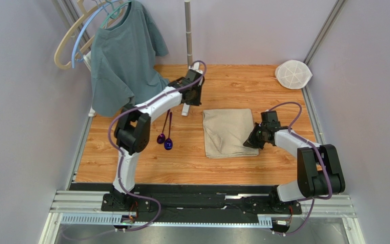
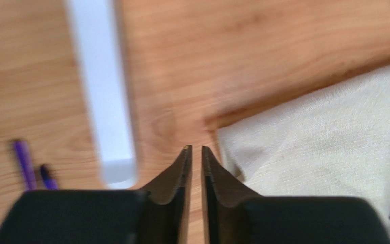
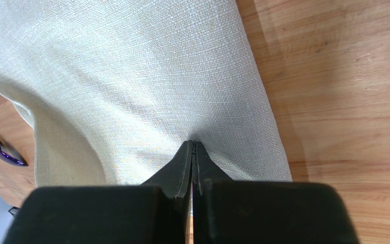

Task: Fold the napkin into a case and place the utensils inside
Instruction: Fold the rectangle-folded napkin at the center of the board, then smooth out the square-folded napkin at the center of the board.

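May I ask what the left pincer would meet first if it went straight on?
The left pincer would probably meet the bare wooden table, just beside the napkin; depth is unclear.

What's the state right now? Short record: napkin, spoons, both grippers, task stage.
napkin: beige cloth lying flat on the table, not yet a narrow case
spoons: two, purple bowls, side by side left of the napkin, not touching it
left gripper: jaws slightly apart, nothing between them, over bare wood by the napkin's far-left corner
right gripper: shut, tips on the cloth near the napkin's right edge; cannot tell whether cloth is pinched
task stage: no case formed, spoons outside
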